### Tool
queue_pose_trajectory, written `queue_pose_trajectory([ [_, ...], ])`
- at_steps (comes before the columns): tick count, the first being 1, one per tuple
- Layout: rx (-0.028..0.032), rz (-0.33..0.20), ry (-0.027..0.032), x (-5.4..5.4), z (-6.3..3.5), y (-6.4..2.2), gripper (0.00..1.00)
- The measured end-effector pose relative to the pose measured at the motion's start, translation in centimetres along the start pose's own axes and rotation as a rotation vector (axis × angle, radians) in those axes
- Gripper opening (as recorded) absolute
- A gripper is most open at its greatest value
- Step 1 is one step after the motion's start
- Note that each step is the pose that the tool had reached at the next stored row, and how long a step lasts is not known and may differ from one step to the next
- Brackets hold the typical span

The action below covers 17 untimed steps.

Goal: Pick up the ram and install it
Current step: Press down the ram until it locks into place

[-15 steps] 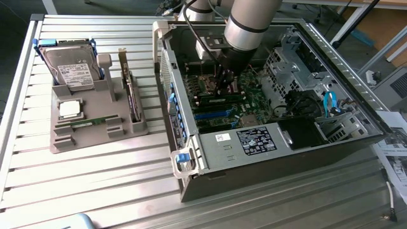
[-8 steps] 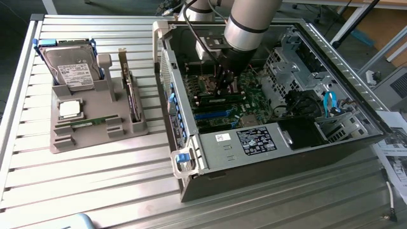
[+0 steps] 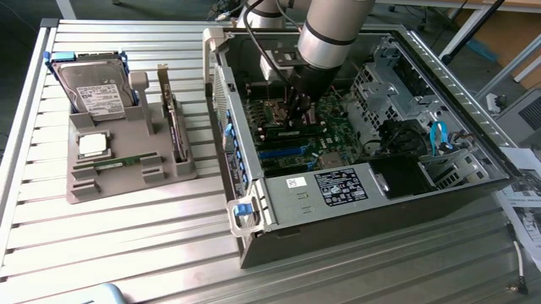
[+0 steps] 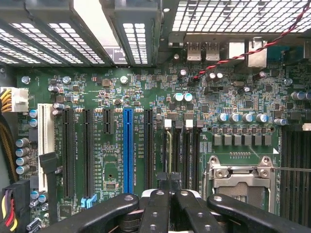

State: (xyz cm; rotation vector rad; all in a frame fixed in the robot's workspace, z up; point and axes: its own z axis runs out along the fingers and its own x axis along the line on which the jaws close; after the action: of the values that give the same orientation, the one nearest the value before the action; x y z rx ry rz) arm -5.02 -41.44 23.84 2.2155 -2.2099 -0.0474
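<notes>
Ram [image 3: 114, 163]: a thin green stick is lying flat in the front rest of the grey holder [image 3: 127, 183] on the bench [image 3: 127, 240], apart from the tool. I am taking it as a spare, not the part to be fitted. Around it in the exterior view, the square silver processor chip [image 3: 93, 144] is sitting at 11 o'clock, the hard drive [image 3: 95, 88] is standing at 12 o'clock, and the expansion card [image 3: 175, 126] is standing on edge at 2 o'clock. The open computer case [image 3: 355, 183] is lying at 3 o'clock, well apart from the holder. The tool [image 3: 296, 120] is hanging inside that case with its fingers [image 4: 158, 204] pressed together and nothing showing between them. It is hovering close over the motherboard [image 4: 112, 160], right above the memory slots [image 4: 181, 150] beside the processor socket [image 4: 240, 177]. One slot is showing a pale strip along its length. A stick is already standing there; whether it is fully seated, I cannot tell. Judging progress: with a stick standing in the memory slot under the shut fingers, pick-up is looking done, and pressing it in is what is left.
</notes>
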Motion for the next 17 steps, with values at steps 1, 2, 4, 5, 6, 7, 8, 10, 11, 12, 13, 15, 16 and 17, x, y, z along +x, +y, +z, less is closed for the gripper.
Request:
queue_pose_trajectory([
  [1,0.0,0.0,0.0001,0.0,0.02,0.0,0.1],
  [2,0.0,0.0,0.0001,0.0,0.03,0.0,0.1],
  [4,0.0,0.0,0.0,0.0,0.03,0.0,0.1],
  [5,0.0,0.0,0.0,0.0,0.03,0.0,0.1],
  [6,0.0001,0.0,-0.0001,0.01,0.04,0.0,0.1],
  [7,0.0001,0.0,-0.0003,0.02,0.05,0.0,0.1],
  [8,0.0002,0.0,-0.0003,0.04,0.07,0.0,0.1],
  [10,0.0,0.0,0.0,0.08,0.1,0.0,0.1],
  [11,0.0,0.0,0.0,0.1,0.11,0.0,0.1],
  [12,0.0,0.0,0.0,0.11,0.13,0.0,0.1],
  [13,-0.0001,0.0,0.0001,0.13,0.14,0.0,0.1],
  [15,0.0,0.0,0.0001,0.17,0.17,0.0,0.1],
  [16,0.0,0.0,0.0001,0.18,0.18,0.0,0.1],
  [17,0.0,0.0,0.0,0.19,0.19,0.0,0.1],
])
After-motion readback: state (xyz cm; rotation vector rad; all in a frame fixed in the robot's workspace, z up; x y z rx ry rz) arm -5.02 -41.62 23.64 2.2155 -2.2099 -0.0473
